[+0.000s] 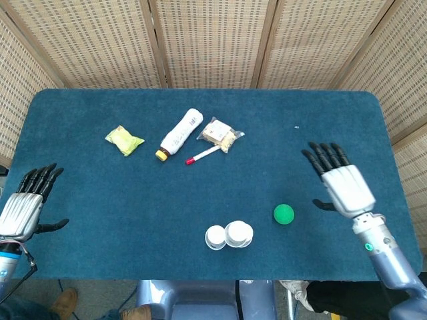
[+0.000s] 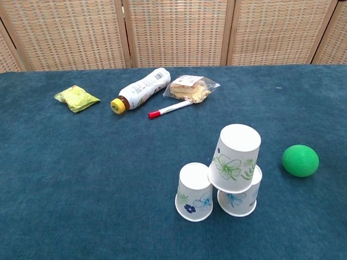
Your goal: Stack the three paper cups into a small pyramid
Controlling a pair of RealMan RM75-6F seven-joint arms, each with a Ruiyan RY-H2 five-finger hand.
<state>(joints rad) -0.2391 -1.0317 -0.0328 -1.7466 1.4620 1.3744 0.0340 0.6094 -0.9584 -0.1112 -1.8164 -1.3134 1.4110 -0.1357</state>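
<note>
Three white paper cups with flower prints stand upside down near the table's front edge. Two form a base: the left cup (image 2: 194, 192) (image 1: 215, 237) and the right cup (image 2: 240, 196). The third cup (image 2: 235, 157) (image 1: 239, 233) sits on top, tilted and resting mostly on the right cup. My right hand (image 1: 341, 185) hovers open over the right side of the table, well away from the cups. My left hand (image 1: 25, 207) is open at the table's left edge. Neither hand appears in the chest view.
A green ball (image 2: 300, 160) (image 1: 283, 213) lies right of the cups. Further back lie a yellow-green packet (image 1: 124, 140), a white bottle with a yellow cap (image 1: 179, 133), a red-capped marker (image 1: 202, 155) and a wrapped snack (image 1: 221, 133). Wicker screens stand behind the blue table (image 1: 100, 200).
</note>
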